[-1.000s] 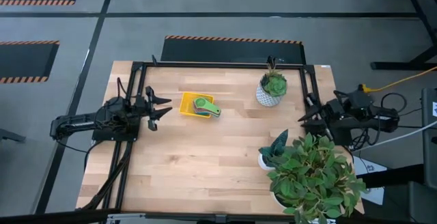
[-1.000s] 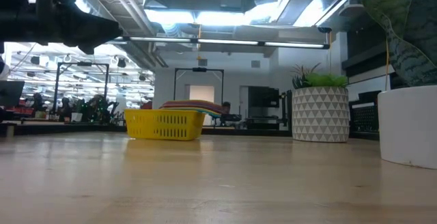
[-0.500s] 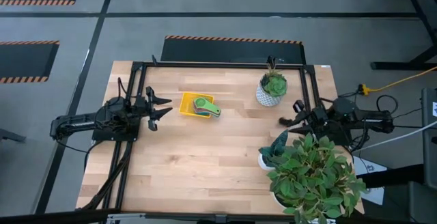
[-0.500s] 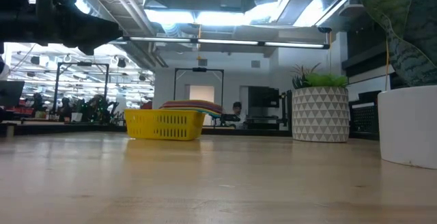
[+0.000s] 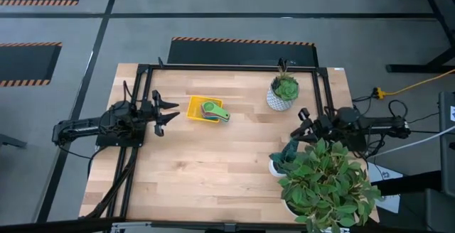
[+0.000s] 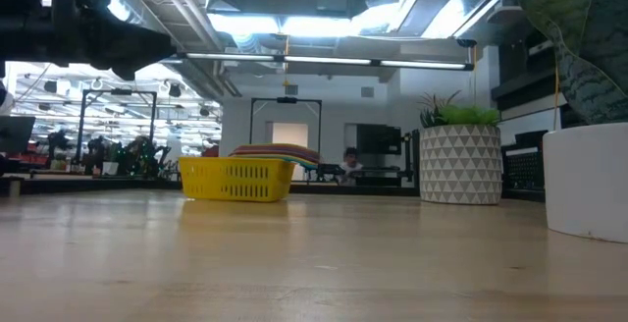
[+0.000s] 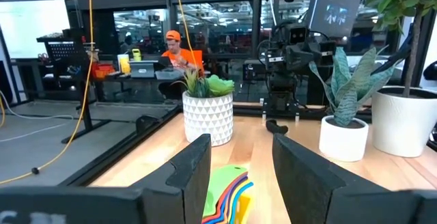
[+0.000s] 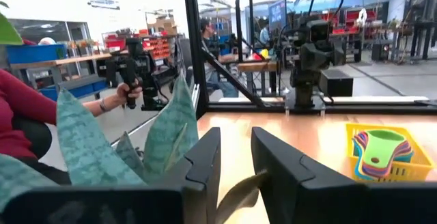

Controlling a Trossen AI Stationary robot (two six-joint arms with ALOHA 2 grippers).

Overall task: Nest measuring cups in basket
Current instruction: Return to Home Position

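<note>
Wooden table top [image 5: 213, 183] fills the foreground of the low view. Dial is read on the high view, with 12 o'clock at the far edge.

- 4–5 o'clock, nearest: large leafy plant [image 5: 327, 180] at the table corner. A snake plant [image 5: 290, 151] in a white pot stands just beside it, toward the centre.
- 3 o'clock: right gripper [image 5: 300, 123] hovers close to the snake plant's leaves, pointing toward 9 o'clock. Its wrist view shows the fingers [image 8: 205, 162] parted with a leaf tip between them.
- 10 o'clock: left gripper [image 5: 173, 111] sits at the table's left edge, pointing toward 3 o'clock, just beside the basket but apart from it. Its fingers [image 7: 194, 169] are part open and hold nothing.
- 11 o'clock: yellow basket [image 5: 193, 109] stands flat on the table.
- Measuring cups [image 5: 212, 110] lie nested inside it as one stack, green on top. Their handles fan out over the rim toward 4 o'clock.
- Blue, orange and red edges show under the green, but the number of cups in the stack cannot be counted.
- 1 o'clock: white patterned pot [image 5: 282, 99] with a small green plant, well apart from the basket.
- Beyond 12 o'clock: workshop room; a person [image 6: 350, 160] shows small behind the table.
</note>
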